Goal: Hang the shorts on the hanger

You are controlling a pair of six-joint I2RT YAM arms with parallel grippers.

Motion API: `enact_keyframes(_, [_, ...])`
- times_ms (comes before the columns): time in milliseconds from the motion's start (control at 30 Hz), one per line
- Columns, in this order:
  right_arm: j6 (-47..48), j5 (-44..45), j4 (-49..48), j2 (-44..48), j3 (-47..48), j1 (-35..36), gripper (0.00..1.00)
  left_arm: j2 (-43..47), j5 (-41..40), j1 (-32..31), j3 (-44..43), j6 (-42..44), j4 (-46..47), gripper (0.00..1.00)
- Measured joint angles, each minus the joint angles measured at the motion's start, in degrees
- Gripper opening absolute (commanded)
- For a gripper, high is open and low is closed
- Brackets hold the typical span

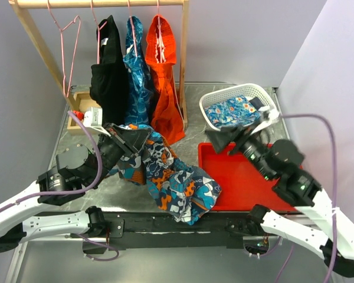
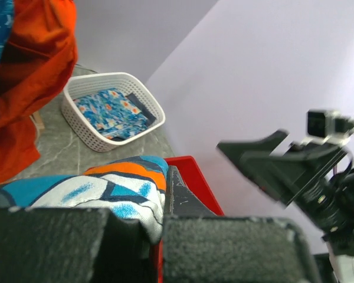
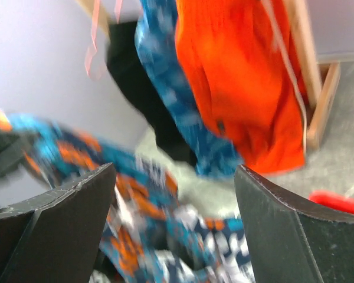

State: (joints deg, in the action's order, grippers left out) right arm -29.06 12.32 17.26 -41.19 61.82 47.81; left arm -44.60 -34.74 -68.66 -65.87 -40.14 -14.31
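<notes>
The shorts [image 1: 174, 180], printed in navy, white, teal and orange, hang lifted over the table's front middle. My left gripper [image 1: 128, 145] is shut on their upper edge; in the left wrist view the cloth [image 2: 106, 188] is pinched between the fingers [image 2: 183, 200]. My right gripper [image 1: 227, 138] is open and empty, raised over the red tray and facing the shorts [image 3: 165, 236], apart from them. The empty pink wire hanger [image 1: 68, 50] hangs at the left end of the wooden rail, far from both grippers.
Black [image 1: 110, 71], teal [image 1: 137, 65] and orange [image 1: 165, 76] garments hang on the rail [image 1: 100, 3] behind the shorts. A white basket [image 1: 224, 97] holds a floral cloth [image 1: 233, 112]. A red tray [image 1: 239, 177] lies at front right. A wooden box [image 1: 82, 109] sits at left.
</notes>
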Motion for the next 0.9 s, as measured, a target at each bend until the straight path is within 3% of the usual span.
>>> enact_keyframes(200, [-0.8, -5.5, -1.4, 1.5, -15.1, 1.8, 0.85, -0.9, -2.7, 0.0, 0.0, 0.0, -0.2, 0.01])
enact_keyframes(367, [-4.5, -8.6, -2.6, -2.2, -21.9, 2.9, 0.77, -1.0, -3.3, 0.0, 0.0, 0.0, -0.2, 0.01])
enact_keyframes(600, [-9.1, -10.3, -4.7, -2.3, -23.9, 4.9, 0.70, -1.0, -3.8, 0.0, 0.0, 0.0, -0.1, 0.01])
enact_keyframes(900, [-15.2, -13.2, -6.5, -5.3, -24.9, 6.4, 0.53, -1.0, -5.0, 0.0, 0.4, 0.0, 0.3, 0.01])
